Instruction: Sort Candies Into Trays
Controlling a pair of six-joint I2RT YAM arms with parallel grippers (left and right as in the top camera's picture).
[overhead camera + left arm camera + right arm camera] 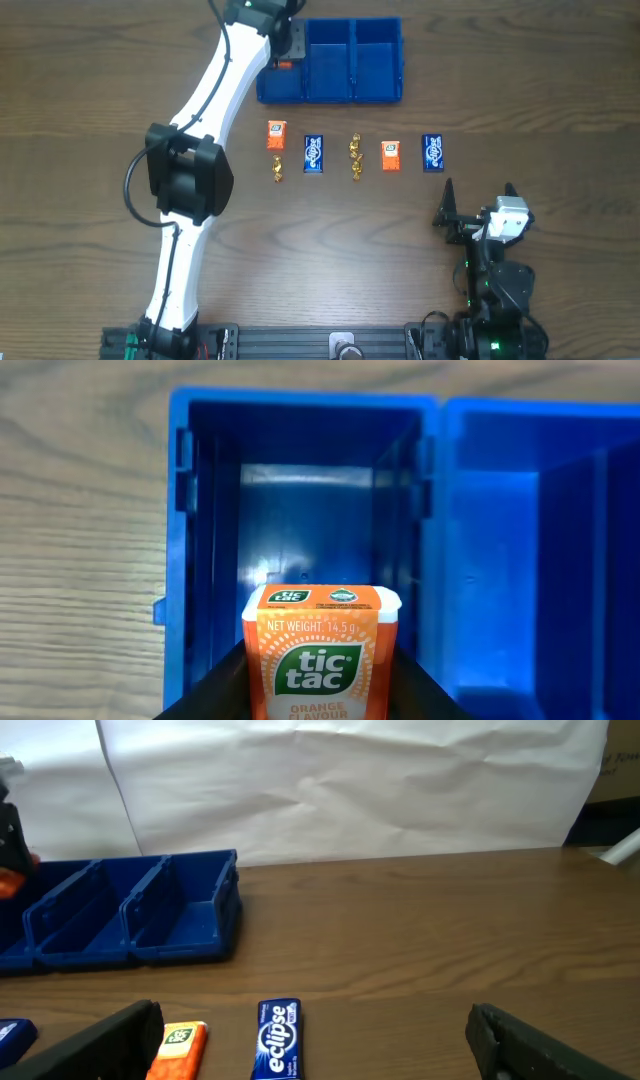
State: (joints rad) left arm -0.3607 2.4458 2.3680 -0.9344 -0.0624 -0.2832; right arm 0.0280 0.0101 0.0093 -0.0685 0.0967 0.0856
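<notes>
one orange candy box (322, 650) sits clamped in the left gripper (284, 50), over the end compartment of the blue tray (330, 97) by the far edge of the table (80, 120). seven more candies (313, 153) lie in a row mid-table, near the tray. the right gripper (478, 203) is spread wide toward the table's near right corner.

Blue plastic tray (330, 95): three open compartments side by side. One orange plastic candy box (322, 650), upright with its label facing the wrist camera, is pinched in the left gripper (322, 695) above the leftmost compartment.

In a loose row on the table, apart from the tray:
- two orange boxes (276, 134) (391, 155)
- two blue flat packs (314, 153) (433, 152)
- three gold-wrapped candies (277, 168) (354, 148) (357, 170)
</notes>
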